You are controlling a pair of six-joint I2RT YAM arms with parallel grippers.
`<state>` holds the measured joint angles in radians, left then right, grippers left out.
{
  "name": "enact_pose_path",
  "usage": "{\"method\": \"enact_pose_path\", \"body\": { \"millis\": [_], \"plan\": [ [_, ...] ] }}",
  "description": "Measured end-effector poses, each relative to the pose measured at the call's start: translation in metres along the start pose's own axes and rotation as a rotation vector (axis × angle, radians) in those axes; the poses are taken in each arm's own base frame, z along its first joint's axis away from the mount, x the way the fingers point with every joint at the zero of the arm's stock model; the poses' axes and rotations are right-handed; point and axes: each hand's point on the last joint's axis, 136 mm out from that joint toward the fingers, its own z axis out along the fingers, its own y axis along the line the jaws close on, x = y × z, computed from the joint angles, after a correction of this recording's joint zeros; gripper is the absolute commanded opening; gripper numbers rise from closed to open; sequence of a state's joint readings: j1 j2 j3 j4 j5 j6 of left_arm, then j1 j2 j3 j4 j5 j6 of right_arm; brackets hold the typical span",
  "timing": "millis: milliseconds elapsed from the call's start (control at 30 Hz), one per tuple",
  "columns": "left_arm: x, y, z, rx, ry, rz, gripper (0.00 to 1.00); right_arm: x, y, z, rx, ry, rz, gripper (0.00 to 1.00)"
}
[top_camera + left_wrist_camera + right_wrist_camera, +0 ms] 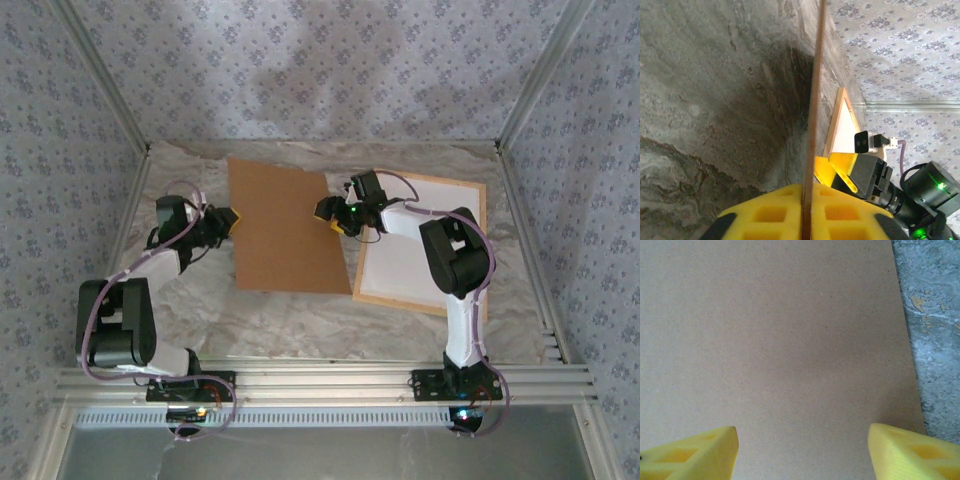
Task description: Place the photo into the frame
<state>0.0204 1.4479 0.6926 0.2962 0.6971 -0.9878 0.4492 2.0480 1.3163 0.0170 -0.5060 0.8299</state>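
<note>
A marbled grey counter (300,325) is enclosed by walls (320,60) papered in a pale floral print, and aluminium rails (320,385) are fixed along its near edge. The frame (395,303) is laid flat on the right of the counter, with a white sheet (400,255) seen inside it. A brown backing board (285,235) is gripped at its left edge by the clenched left claw (232,217), and a dark shadow is cast beneath it. The right claw (330,213) is held released at the board's right edge, its yellow fingers (695,452) spread wide.
</note>
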Motion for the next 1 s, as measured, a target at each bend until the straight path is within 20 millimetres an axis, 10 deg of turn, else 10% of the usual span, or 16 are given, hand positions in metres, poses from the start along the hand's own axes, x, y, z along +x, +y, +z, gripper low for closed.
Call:
{"method": "enact_pose_path", "body": {
  "millis": [200, 433, 767, 1000],
  "plan": [
    [-0.01, -0.006, -0.001, 0.015, -0.048, 0.039, 0.0, -0.012, 0.011, -0.034, 0.001, -0.026, -0.053, 0.73],
    [-0.024, -0.032, -0.014, 0.087, -0.116, 0.032, 0.0, -0.068, 0.009, -0.142, 0.083, -0.244, -0.155, 0.8],
    [-0.032, -0.072, -0.038, 0.193, -0.178, 0.061, 0.0, -0.129, -0.179, -0.301, 0.537, -0.572, 0.121, 0.89],
    [-0.028, -0.078, -0.038, 0.208, -0.169, 0.053, 0.0, -0.135, -0.27, -0.326, 0.681, -0.546, 0.284, 0.92]
  ]
}}
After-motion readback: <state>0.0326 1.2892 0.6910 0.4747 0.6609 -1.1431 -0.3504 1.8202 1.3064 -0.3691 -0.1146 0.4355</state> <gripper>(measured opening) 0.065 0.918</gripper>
